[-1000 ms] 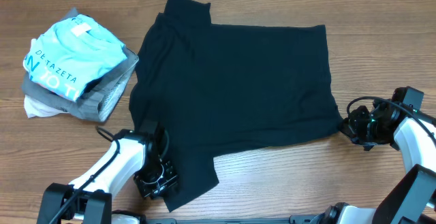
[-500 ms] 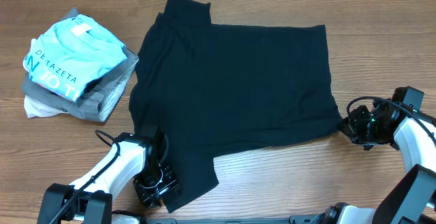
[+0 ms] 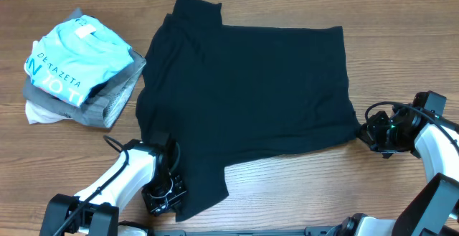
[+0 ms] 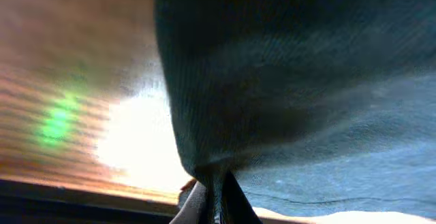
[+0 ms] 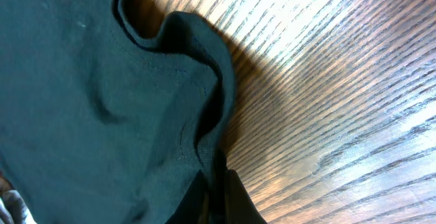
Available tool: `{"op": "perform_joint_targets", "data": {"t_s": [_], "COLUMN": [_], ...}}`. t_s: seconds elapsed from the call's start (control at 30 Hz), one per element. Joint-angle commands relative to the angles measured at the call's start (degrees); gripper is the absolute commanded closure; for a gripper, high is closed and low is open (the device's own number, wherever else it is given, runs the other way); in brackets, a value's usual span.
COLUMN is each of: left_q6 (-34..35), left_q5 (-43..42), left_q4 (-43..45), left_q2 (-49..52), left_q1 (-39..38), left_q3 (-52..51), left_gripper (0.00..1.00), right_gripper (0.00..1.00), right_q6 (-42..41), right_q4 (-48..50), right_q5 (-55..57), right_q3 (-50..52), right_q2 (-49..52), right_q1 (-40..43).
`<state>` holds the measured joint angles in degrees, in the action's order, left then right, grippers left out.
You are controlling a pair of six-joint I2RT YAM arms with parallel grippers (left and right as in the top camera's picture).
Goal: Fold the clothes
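The black T-shirt (image 3: pixel 244 92) lies spread over the middle of the wooden table. My left gripper (image 3: pixel 171 191) is shut on the shirt's near left corner; in the left wrist view the dark cloth (image 4: pixel 286 81) rises out of the closed fingers (image 4: pixel 235 200). At the right, my right gripper (image 3: pixel 363 134) is shut on the shirt's near right edge. The right wrist view shows a fold of the fabric (image 5: pixel 197 81) pinched between the fingertips (image 5: pixel 238 197).
A pile of folded clothes (image 3: pixel 79 67) sits at the far left, with a light blue lettered shirt on top of grey and white garments. Bare wood (image 3: pixel 301 186) shows along the table's front edge between the two arms.
The left gripper opened wider, slid slightly forward at the shirt's corner, then closed on the fabric. The right arm and the shirt's outline have stayed put.
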<state>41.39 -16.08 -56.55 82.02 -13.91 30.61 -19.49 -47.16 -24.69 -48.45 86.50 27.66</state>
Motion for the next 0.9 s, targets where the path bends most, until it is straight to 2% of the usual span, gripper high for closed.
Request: {"op": "perform_joint_targets", "data": {"t_s": [0.0, 0.17, 0.33, 0.57, 0.7, 0.87], "left_q6": [-2.9, -4.6, -4.5, -3.4, -3.5, -3.5], "left_q5": [2.5, 6.1, 10.6, 14.2, 14.8, 15.3], "left_q4": [-2.7, -13.5, -21.8, -30.9, -31.4, -25.9], "left_q2": [-0.9, -5.0, -11.5, -18.0, -19.6, -19.5], "left_q1": [0.0, 0.0, 0.0, 0.0, 0.0, 0.0], "left_q3": [5.6, 15.9, 24.2, 27.5, 27.5, 27.5], "left_gripper": [0.96, 0.96, 0.96, 0.96, 0.96, 0.96], "right_gripper": [0.96, 0.96, 0.96, 0.96, 0.96, 0.96], "right_q6": [-0.2, -1.3, -1.7, -1.3, -1.2, -1.3], "right_q4": [-0.6, -5.9, -11.3, -17.3, -18.9, -16.9], "right_q5": [-0.5, -0.5, -1.1, 0.7, 2.1, 1.4], "right_q3": [-1.5, -3.1, -4.9, -6.0, -6.0, -6.0], "right_q2": [-1.1, -3.9, -11.1, -20.1, -21.2, -20.6], "right_q1": [0.4, 3.3, 9.4, 12.5, 12.5, 12.5]}}
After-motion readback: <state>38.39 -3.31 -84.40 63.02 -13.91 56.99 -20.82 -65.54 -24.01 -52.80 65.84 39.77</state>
